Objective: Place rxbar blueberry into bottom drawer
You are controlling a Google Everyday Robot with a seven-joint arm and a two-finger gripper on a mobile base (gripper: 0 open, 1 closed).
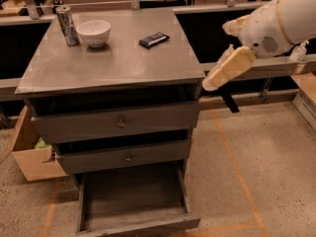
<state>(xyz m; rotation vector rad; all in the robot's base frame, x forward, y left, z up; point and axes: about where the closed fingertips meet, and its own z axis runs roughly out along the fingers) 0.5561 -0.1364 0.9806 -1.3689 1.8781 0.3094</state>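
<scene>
The rxbar blueberry, a small dark flat bar, lies on the grey cabinet top near its back right. The bottom drawer is pulled out and its plain grey inside holds nothing. My gripper is a cream piece at the end of the white arm. It hangs in the air just off the cabinet's right front corner, well above top height. It is well to the right of and in front of the bar, and nothing shows in it.
A white bowl and a silver can stand at the back left of the top. The two upper drawers with round knobs are slightly ajar. A cardboard box sits on the floor to the left. A low shelf runs behind.
</scene>
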